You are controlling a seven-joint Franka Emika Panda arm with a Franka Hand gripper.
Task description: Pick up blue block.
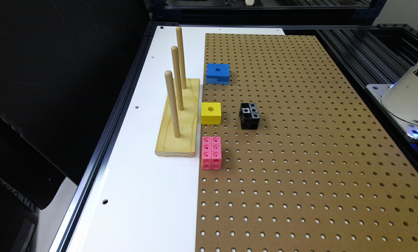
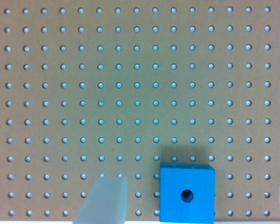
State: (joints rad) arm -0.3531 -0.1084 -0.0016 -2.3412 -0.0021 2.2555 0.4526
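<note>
1. Pink block (image 1: 211,153) lies nearest the exterior camera, on the pegboard (image 1: 299,157) just beside its edge with the white strip; I read it as a distractor.
2. Going from the exterior view's left to its right: the wooden peg stand (image 1: 179,119) sits on the white table (image 1: 135,168) with three upright dowels. It touches or nearly touches the pegboard's edge, and I judge it belongs to a stacking job, not to mine.
3. Next comes a column along that edge: the blue block (image 1: 217,73) farthest back, the yellow block (image 1: 211,113) in the middle, then the pink one. They stand apart, which should leave room around each.
4. The blue block, my target, rests flat with its round hole up and a notch along its lower edge, near the far dowel.
5. A black block (image 1: 249,116) sits just to the exterior view's right of the yellow one.
6. The robot's white base (image 1: 410,94) stands at the far right, off the pegboard.
7. From the wrist view, the end effector (image 2: 196,200) hangs released: one pale finger (image 2: 104,200) stands beside the block, the other is barely visible at the frame's edge. The block lies between them, untouched, so I judge the descent is not yet done.
8. The surface is brown, evenly perforated board over a white table in a dark metal frame; black panels close off the left side.
</note>
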